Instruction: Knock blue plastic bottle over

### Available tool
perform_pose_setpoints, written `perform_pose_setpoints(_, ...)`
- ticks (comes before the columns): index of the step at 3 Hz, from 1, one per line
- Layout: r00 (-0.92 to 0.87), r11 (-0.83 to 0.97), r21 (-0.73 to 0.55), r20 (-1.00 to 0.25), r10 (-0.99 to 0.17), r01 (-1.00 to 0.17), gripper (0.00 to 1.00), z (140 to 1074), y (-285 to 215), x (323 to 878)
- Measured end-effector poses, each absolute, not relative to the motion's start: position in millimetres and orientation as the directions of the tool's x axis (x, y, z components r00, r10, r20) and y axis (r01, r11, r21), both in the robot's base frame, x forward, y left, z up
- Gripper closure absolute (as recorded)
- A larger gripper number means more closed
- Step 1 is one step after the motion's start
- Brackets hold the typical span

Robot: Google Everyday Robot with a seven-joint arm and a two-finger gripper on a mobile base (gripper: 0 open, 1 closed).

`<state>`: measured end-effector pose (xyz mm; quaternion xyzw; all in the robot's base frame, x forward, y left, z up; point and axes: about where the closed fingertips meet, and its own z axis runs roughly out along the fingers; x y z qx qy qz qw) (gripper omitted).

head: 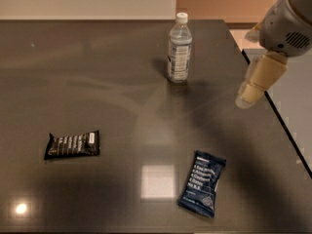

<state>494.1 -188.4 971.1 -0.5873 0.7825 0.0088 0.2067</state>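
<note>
The dark, glossy desk (97, 82) fills nearly the whole view. Nearest its left edge, toward the front left corner, a black snack bar wrapper (72, 144) lies flat with its long side roughly parallel to the front edge; there is pale print on its face (I cannot read it). A small bright spot of glare (20, 208) sits right in the front left corner, and a pale square reflection (157, 181) shows on the surface near the middle of the front edge.

Further right, close to the back edge and somewhat right of its middle, the blue plastic bottle (179, 50) stands upright on its base. It is clear, with a white cap on top and a white-and-blue label round its middle, and nothing touches it.

Near the front edge, just right of the square reflection, a dark blue snack bar wrapper (202, 183) lies flat, tilted so its top end leans toward the right edge. It is well apart from the bottle and from the black wrapper.

At the right edge of the desk, toward the back right corner, the gripper (247, 97) hangs below the arm's grey-white housing (287, 23), pointing down and slightly leftward over the surface. It is well apart from the bottle, to the bottle's right. It is open, and nothing is visible in its grasp
</note>
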Motion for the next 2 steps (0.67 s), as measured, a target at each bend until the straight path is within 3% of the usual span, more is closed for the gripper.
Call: perform_pose_setpoints(2,-0.244,0.376,-0.213,-0.468,-0.849,-0.902,0.00,965.1,-152.8,579.5)
